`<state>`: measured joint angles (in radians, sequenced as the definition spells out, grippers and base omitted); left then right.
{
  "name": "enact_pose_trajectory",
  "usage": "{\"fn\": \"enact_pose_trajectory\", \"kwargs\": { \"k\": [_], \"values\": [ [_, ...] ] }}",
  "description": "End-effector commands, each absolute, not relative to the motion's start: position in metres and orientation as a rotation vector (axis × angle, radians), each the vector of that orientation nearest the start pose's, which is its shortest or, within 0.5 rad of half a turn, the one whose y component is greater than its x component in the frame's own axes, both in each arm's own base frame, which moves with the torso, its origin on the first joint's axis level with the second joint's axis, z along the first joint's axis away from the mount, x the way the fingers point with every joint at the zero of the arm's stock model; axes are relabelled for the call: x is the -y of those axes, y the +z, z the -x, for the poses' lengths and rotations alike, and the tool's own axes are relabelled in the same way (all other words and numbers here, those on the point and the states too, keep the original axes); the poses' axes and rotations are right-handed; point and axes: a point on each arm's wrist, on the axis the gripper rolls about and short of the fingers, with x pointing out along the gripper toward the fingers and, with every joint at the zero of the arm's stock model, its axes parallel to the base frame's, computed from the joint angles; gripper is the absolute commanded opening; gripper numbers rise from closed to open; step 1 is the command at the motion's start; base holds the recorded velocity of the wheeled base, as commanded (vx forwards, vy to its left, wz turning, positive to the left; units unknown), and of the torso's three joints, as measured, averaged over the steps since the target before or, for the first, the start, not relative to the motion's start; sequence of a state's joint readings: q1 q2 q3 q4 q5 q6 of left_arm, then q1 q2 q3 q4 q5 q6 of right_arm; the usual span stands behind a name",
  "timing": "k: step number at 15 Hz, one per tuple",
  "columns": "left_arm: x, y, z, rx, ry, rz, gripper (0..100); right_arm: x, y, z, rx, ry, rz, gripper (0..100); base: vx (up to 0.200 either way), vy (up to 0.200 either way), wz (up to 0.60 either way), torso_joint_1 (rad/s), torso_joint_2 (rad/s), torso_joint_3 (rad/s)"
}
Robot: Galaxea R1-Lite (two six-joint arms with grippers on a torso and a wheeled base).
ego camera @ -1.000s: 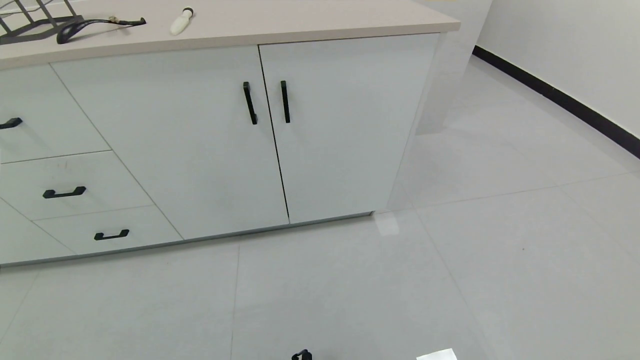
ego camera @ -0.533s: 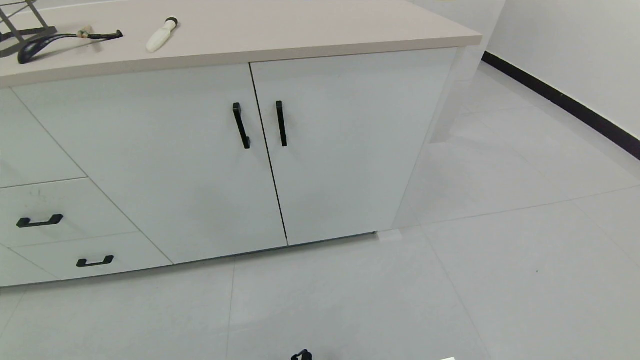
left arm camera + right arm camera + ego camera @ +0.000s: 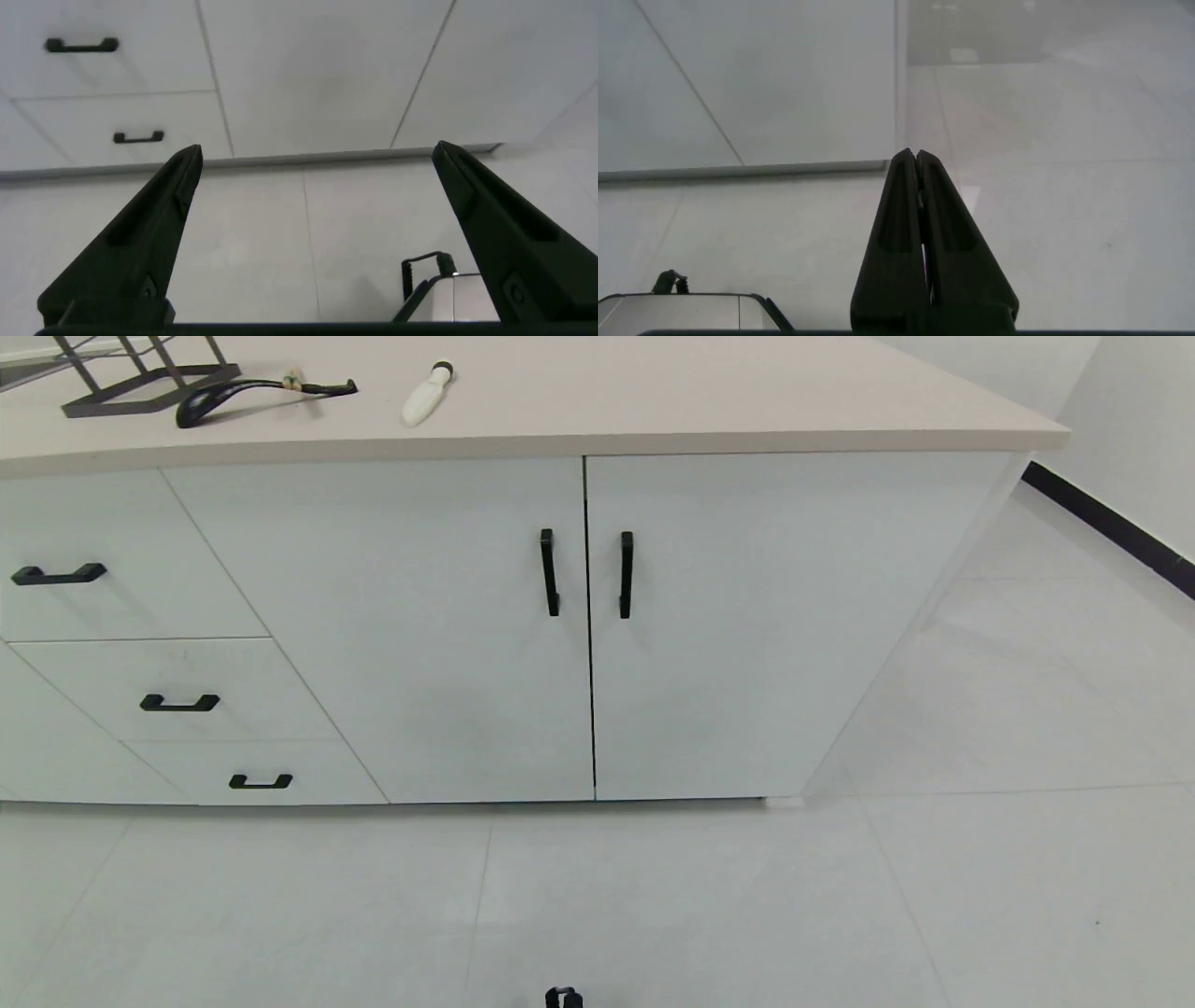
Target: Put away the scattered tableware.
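On the desk (image 3: 709,401), toward eleven o'clock, a black utensil (image 3: 203,403) and a white-handled utensil (image 3: 425,398) lie beside a wire rack (image 3: 140,385), while above the floor (image 3: 709,905) the left hand (image 3: 318,149) hangs spread wide and the right hand (image 3: 916,157) is pinched closed, empty.

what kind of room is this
Probably a kitchen: white cabinet doors with black bar handles under a beige countertop, where a black curved utensil and a white-handled utensil lie.

The matte black left gripper (image 3: 318,149) has two long, flat-sided fingers (image 3: 140,252) tapering to blunt tips; the right gripper (image 3: 916,154) is the same black.
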<state>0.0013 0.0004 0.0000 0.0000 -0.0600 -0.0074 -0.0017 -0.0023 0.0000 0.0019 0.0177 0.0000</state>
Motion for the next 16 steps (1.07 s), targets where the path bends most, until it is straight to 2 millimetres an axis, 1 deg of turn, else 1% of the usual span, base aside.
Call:
{"fn": "enact_pose_trajectory", "kwargs": {
  "k": [1,16],
  "values": [
    [0.0014,0.0755,0.0228,0.0,-0.058,0.008,100,-0.0004,0.0753,0.0228,-0.002,0.015,0.0,0,0.0,0.0,0.0,0.0,0.0,0.0],
    [0.0013,0.0755,0.0228,0.0,-0.06,0.006,100,-0.0004,0.0753,0.0228,-0.002,0.017,0.0,0,0.0,0.0,0.0,0.0,0.0,0.0]
  ]
}}
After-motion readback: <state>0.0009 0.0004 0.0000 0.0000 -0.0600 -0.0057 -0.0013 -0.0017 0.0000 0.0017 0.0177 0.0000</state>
